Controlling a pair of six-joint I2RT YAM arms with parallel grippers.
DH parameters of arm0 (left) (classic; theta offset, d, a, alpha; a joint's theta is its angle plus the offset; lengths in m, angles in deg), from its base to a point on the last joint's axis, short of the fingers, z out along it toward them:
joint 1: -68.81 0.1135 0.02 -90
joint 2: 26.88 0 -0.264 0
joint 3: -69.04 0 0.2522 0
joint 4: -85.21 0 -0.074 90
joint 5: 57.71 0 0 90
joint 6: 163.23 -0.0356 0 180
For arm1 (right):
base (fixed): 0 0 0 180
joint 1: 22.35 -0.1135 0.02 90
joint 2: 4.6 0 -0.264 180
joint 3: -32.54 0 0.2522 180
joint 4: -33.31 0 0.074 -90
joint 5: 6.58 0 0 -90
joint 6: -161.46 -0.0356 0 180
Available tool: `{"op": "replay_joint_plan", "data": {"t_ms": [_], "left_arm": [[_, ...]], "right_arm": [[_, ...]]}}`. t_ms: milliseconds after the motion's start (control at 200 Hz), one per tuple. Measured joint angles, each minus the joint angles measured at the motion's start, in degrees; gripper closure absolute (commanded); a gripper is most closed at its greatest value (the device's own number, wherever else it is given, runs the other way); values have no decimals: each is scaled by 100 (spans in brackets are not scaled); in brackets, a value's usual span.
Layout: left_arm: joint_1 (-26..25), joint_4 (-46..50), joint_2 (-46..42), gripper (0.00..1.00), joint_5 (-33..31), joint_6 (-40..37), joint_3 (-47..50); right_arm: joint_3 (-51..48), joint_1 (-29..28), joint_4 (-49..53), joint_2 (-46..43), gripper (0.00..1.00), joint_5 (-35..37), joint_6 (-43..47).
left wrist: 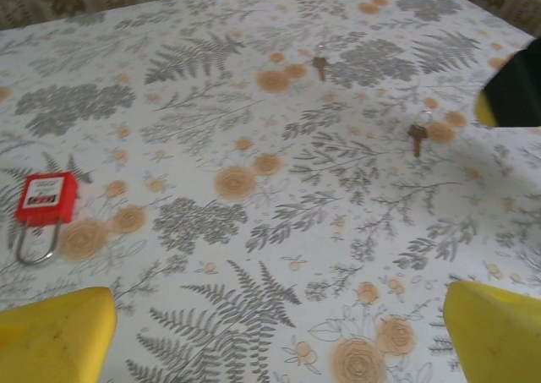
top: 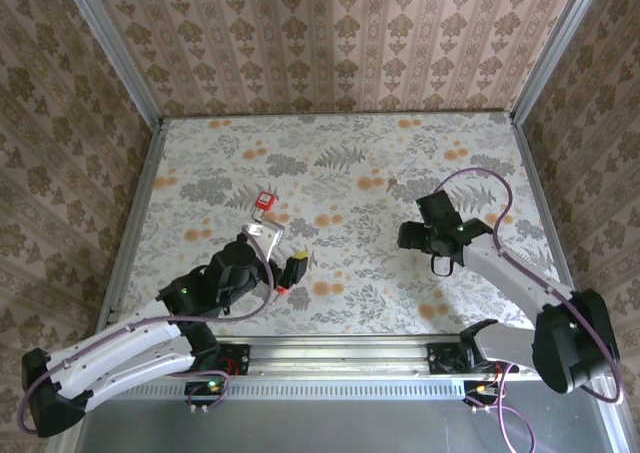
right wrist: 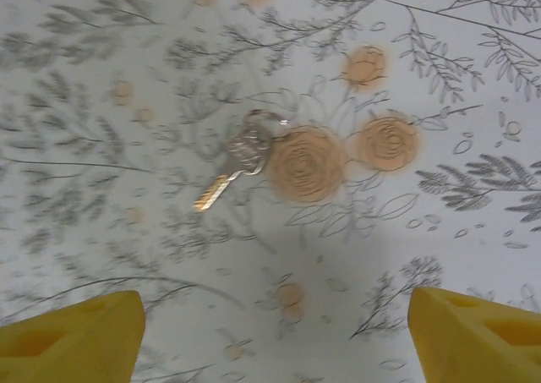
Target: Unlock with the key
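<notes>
A small red padlock (top: 265, 201) with a steel shackle lies flat on the floral table; in the left wrist view the padlock (left wrist: 46, 199) is at the far left. My left gripper (left wrist: 275, 349) is open above the table, short of the lock, with nothing between its yellow fingertips (left wrist: 55, 336). Two small keys lie farther off, one key (left wrist: 416, 135) to the right and another key (left wrist: 320, 63) beyond it. My right gripper (right wrist: 275, 336) hovers open over a silver key on a ring (right wrist: 237, 163), which lies ahead of its fingertips (right wrist: 478, 332). From above, the left gripper (top: 285, 245) and the right gripper (top: 415, 221) are well apart.
The floral tabletop (top: 340, 163) is fenced by metal rails and patterned walls (top: 330, 43). The right arm's dark body (left wrist: 516, 91) shows at the right edge of the left wrist view.
</notes>
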Motion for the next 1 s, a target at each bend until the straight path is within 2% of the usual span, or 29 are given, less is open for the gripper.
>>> {"op": "replay_joint_plan", "data": {"t_ms": [120,250,615,1000], "left_arm": [[-391,-175,142,0,-166,-66,7],[-614,-286,343,0,-313,-79,22],[-730,-411,400,0,-468,-79,57],[-796,-407,365,0,-481,15,184]], "right_arm": [[39,319,-179,540,37,-70,254],[310,533,-291,1196,40,-153,514],[1023,597,-551,2146,46,-350,796],[1294,612,-588,2638,54,-529,815]]}}
